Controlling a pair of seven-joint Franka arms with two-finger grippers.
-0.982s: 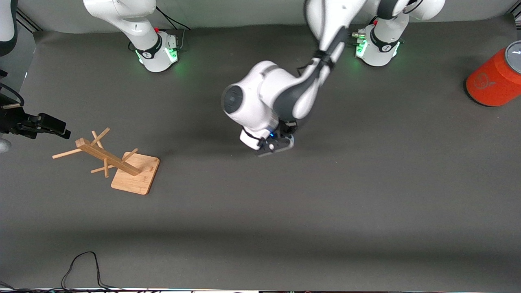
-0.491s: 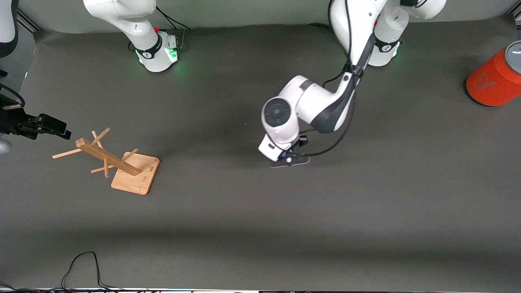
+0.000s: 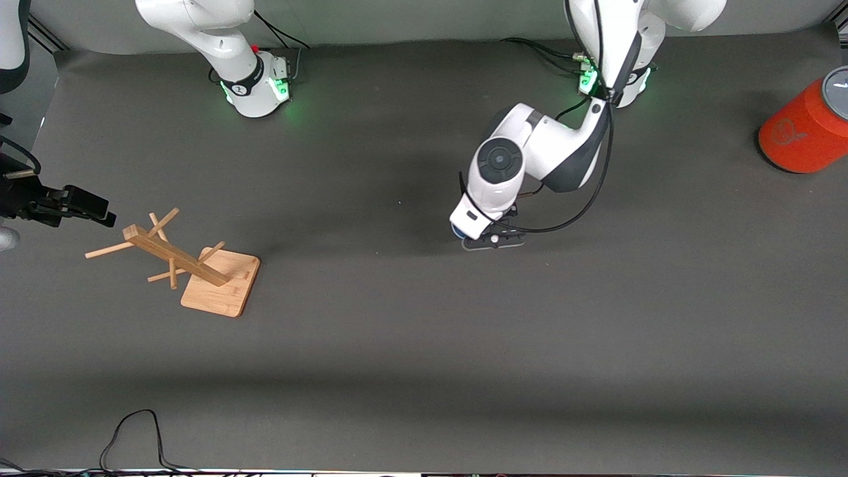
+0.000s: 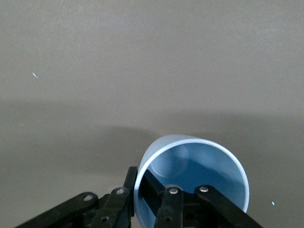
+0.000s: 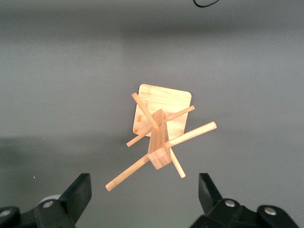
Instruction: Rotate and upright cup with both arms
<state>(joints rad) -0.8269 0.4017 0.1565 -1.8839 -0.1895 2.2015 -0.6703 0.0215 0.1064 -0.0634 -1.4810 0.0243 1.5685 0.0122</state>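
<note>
The pale-blue cup (image 4: 199, 161) shows in the left wrist view with its open mouth toward the camera. My left gripper (image 4: 137, 176) is shut on its rim, one finger inside the wall and one outside. In the front view my left gripper (image 3: 493, 240) is low over the middle of the table, and only a blue sliver of the cup (image 3: 457, 230) shows under the wrist. My right gripper (image 3: 69, 204) waits open and empty at the right arm's end of the table, above the wooden rack; its fingers (image 5: 80, 191) stand wide apart.
The wooden rack (image 3: 222, 281) with several pegs stands toward the right arm's end; it also shows in the right wrist view (image 5: 159, 128). A big orange cylinder with a grey top (image 3: 805, 129) lies at the left arm's end. A black cable (image 3: 132, 424) lies near the front edge.
My left arm has swung toward its own base end of the table, carrying the cup, and its wrist has turned. The right arm and the rack have not moved.
</note>
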